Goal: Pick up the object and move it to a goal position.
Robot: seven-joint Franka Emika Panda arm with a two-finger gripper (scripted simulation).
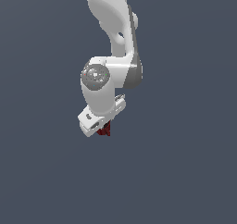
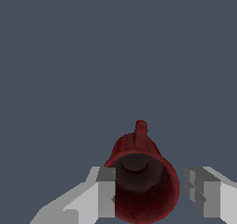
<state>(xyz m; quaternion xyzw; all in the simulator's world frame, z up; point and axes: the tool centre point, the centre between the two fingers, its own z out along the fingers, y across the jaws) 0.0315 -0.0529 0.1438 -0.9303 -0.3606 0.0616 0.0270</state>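
Not yet straddling small dark red tapered mug [image 2: 143, 183] with white two-fingered claw [image 2: 150, 193], left finger overlapping rim, right finger outside it. Near finger [image 2: 105, 193] touching or almost touching mug wall; far finger [image 2: 203, 193] clearly apart, so no pinch yet. Mug upright, dark inside facing wrist camera, side handle [image 2: 140, 130] pointing away from finger line, leaving smooth walls free for grip. Exterior view: mug [image 1: 104, 129] mostly hidden under claw, on plain grey tabletop [image 1: 185, 172]. Judged: shifting and turning to line up with mug next, lift not begun, goal marker not visible
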